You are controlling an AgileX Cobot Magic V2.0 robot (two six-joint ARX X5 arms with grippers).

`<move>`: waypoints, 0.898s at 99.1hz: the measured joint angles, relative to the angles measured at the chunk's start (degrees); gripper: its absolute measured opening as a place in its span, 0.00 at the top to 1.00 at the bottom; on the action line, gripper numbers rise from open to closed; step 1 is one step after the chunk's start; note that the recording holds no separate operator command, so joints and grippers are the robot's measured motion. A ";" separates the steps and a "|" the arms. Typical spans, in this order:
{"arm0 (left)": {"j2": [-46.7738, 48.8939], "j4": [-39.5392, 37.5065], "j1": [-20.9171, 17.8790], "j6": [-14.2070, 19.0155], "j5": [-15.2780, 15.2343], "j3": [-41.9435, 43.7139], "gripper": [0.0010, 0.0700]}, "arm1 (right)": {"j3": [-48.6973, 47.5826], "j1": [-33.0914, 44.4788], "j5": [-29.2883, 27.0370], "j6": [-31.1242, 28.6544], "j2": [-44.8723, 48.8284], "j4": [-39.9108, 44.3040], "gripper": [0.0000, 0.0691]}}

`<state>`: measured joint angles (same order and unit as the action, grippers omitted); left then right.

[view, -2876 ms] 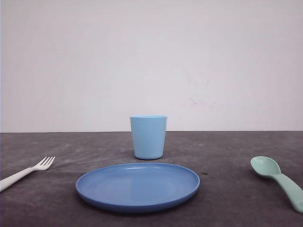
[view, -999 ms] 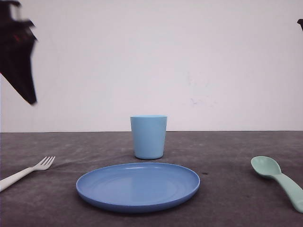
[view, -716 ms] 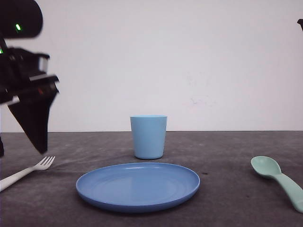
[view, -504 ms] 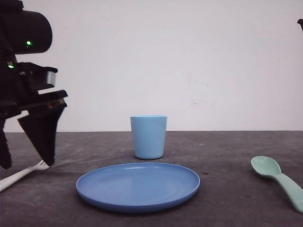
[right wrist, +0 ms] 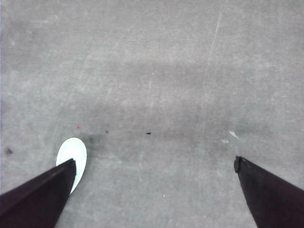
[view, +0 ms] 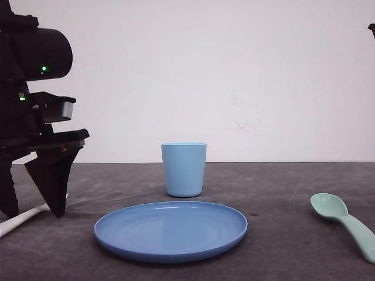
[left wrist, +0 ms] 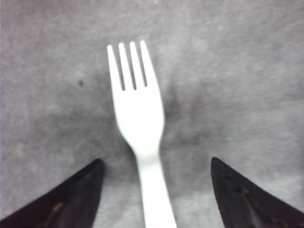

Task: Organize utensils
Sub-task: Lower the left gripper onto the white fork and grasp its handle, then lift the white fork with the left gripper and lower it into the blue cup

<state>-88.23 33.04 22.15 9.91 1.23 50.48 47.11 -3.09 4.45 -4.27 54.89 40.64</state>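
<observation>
The left claw [left wrist: 154, 190] hangs spread wide over the white fork [left wrist: 137, 118], which lies flat on the grey tabletop [view: 281, 187], handle between the fingers. It should close squarely across the neck. The right claw [right wrist: 154, 190] gapes near the mint-green spoon [view: 345, 222]. A blue plate [view: 170, 230] and cup [view: 183, 169] sit centrally, close together.

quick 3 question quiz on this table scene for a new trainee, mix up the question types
1. True or false: the left gripper has its fingers spread on either side of the fork handle.
2. Which item stands directly behind the plate? A) spoon B) cup C) fork
3. Fill in: the spoon lies to the plate's ____ in the front view.

Key: 1 true; 2 B; 3 right
</observation>
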 joint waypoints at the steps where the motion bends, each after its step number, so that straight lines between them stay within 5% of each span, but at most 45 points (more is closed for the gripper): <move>1: 0.00 0.00 0.00 0.00 0.00 0.00 0.39 | -0.02 0.00 0.00 0.00 0.00 0.00 0.02; 17: -0.24 0.02 0.02 0.00 -0.42 0.09 0.42 | -0.02 0.00 -0.02 0.00 0.00 0.02 0.02; 36: -0.42 -0.02 -0.09 0.00 -2.03 0.09 0.77 | 0.00 0.00 -0.02 0.00 0.00 0.02 0.02; 52: -0.46 -0.09 0.00 0.02 -1.70 0.09 0.94 | -0.02 0.00 -0.02 0.00 0.00 0.04 0.02; 89: 2.16 0.42 0.04 0.02 -1.07 0.13 0.95 | -0.02 0.00 -0.02 0.00 0.00 0.09 0.02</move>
<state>-86.06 33.45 22.20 9.93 0.16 50.61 47.09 -3.09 4.43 -4.27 54.89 40.73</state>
